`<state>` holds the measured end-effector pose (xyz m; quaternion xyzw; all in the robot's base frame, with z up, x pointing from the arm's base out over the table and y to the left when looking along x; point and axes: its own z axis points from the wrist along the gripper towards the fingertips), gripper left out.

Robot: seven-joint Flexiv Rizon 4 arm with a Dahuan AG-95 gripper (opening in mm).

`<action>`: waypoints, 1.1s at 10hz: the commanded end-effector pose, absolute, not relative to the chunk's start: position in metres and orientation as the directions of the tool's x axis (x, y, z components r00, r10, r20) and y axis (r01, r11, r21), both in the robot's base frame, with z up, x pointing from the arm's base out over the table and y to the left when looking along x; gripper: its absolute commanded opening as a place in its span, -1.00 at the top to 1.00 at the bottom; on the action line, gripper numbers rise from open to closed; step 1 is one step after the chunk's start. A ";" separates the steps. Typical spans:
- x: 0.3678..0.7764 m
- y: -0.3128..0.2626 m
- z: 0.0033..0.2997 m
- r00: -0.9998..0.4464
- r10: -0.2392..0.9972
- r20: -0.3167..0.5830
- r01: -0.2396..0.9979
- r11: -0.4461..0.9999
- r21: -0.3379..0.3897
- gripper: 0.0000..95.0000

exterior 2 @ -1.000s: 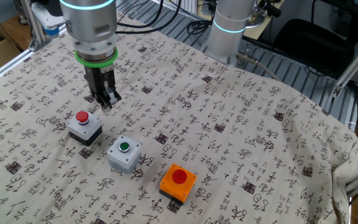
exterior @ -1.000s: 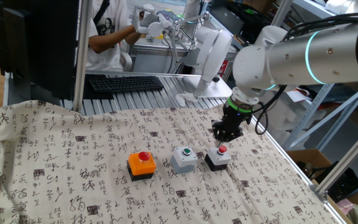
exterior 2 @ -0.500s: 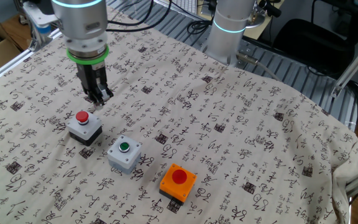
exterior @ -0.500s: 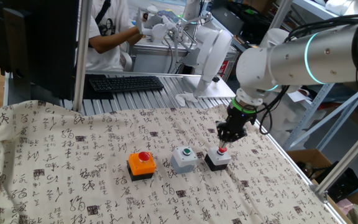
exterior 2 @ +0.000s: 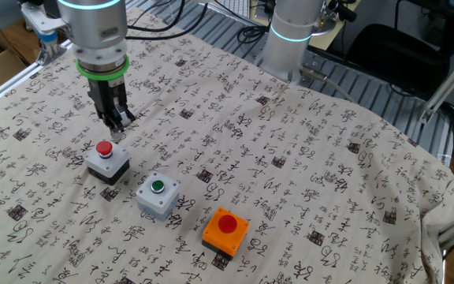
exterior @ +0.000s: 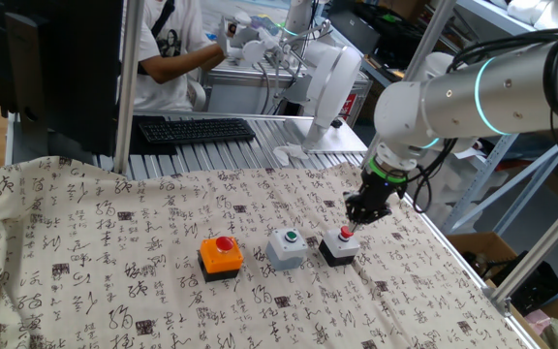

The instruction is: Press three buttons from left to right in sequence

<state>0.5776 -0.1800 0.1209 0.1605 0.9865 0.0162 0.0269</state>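
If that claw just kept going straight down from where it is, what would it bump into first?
Probably the small red button on the black box. The shut gripper points down and hangs just above it. From the other side its tip lines up with that button too, though depth is uncertain; it might graze the patterned cloth behind.

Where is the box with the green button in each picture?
One fixed view: the grey box with the green button sits low in the middle, between the orange box on its left and the black box on its right.
The other fixed view: lower left, order reversed.
Shared landmark: the orange box.
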 end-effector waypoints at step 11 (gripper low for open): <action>0.582 -0.186 0.122 -0.948 0.316 -0.031 0.314 0.947 0.061 1.00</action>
